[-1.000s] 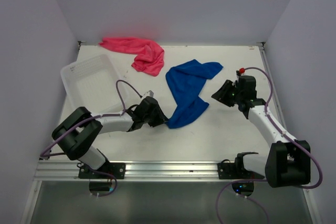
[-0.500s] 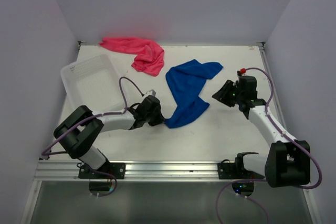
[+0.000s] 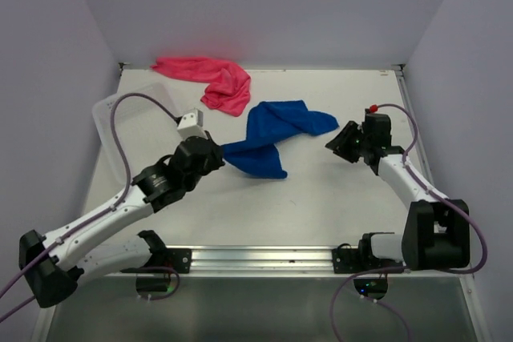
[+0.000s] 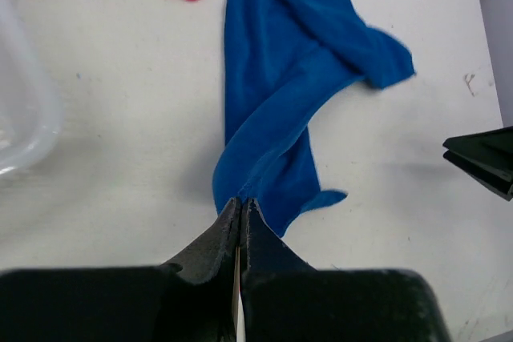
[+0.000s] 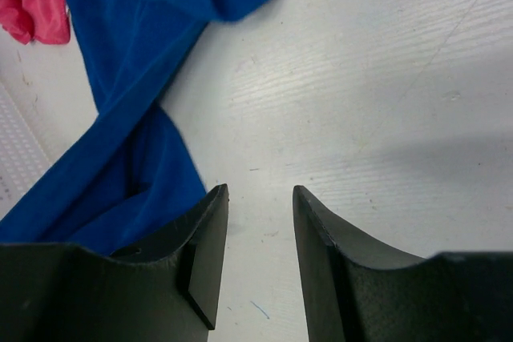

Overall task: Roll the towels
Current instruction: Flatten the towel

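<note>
Your left end effector (image 4: 240, 207) is pressed together on a corner of the blue towel (image 4: 276, 110). The towel's bunched body trails ahead of it onto the worktop (image 4: 120, 142), likely so you can draw it out flat for rolling. Your right end effector (image 5: 259, 198) stands spread and holds nothing, with that towel ahead-left. The pink towel (image 3: 210, 78) lies well beyond both.
</note>
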`<act>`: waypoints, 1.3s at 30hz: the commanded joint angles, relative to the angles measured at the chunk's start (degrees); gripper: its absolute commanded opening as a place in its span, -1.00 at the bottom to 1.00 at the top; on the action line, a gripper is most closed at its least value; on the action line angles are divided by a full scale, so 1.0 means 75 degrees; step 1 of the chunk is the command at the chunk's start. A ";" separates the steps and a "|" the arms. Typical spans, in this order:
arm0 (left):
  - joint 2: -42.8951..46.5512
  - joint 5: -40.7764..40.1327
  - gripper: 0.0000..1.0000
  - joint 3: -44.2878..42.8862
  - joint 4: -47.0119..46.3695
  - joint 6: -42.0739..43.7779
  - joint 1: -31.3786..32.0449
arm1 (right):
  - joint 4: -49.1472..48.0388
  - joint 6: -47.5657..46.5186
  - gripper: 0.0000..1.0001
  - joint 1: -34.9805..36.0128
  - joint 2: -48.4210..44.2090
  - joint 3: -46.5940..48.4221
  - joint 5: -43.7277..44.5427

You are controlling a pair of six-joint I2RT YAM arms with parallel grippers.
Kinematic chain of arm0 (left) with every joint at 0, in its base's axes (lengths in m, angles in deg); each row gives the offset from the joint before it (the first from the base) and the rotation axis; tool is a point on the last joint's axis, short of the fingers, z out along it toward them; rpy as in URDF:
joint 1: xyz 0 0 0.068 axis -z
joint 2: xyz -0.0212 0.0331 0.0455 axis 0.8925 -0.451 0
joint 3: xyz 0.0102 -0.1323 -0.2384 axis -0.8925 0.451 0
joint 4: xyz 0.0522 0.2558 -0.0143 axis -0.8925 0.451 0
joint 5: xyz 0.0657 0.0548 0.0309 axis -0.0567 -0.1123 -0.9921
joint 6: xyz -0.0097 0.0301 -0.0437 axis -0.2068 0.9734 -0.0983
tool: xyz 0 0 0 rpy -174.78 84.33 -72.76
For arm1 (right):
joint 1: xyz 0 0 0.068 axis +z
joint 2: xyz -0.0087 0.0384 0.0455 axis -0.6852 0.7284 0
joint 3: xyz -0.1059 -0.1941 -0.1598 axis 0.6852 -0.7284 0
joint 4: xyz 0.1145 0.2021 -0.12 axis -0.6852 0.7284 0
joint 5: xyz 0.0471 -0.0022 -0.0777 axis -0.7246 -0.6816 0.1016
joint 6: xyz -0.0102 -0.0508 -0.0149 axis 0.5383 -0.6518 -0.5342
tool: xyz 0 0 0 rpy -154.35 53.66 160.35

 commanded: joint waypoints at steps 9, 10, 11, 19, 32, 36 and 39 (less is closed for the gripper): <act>0.1878 -0.0470 -1.00 -0.0539 0.1159 0.2082 0.0076 | -0.0706 0.0898 0.00 0.0067 0.1807 0.1094 0.0465; 0.2018 -0.0423 -1.00 -0.0550 0.1159 0.2210 0.0087 | -0.0694 0.0887 0.04 0.0149 0.1912 0.1106 0.0582; 0.2066 -0.0364 -1.00 -0.0527 0.1194 0.2270 0.0087 | -0.0682 0.0864 0.06 0.0347 0.1948 0.1095 0.0769; 0.2406 -0.0703 -1.00 -0.0609 0.1522 0.2645 0.0087 | -0.0541 0.0687 0.23 0.1449 0.2499 0.0931 0.1625; 0.2793 -0.1417 -1.00 -0.0820 0.1897 0.2903 0.0087 | -0.0412 0.0430 -0.14 0.1603 0.3213 0.0907 0.2670; 0.2828 -0.1500 -1.00 -0.0762 0.1956 0.2915 0.0087 | -0.0459 0.0453 -0.95 0.1591 0.3344 0.0989 0.2365; 0.2875 -0.1547 -1.00 -0.0668 0.1956 0.2915 0.0087 | -0.0342 0.0582 -1.00 0.1591 0.3063 0.0989 0.2096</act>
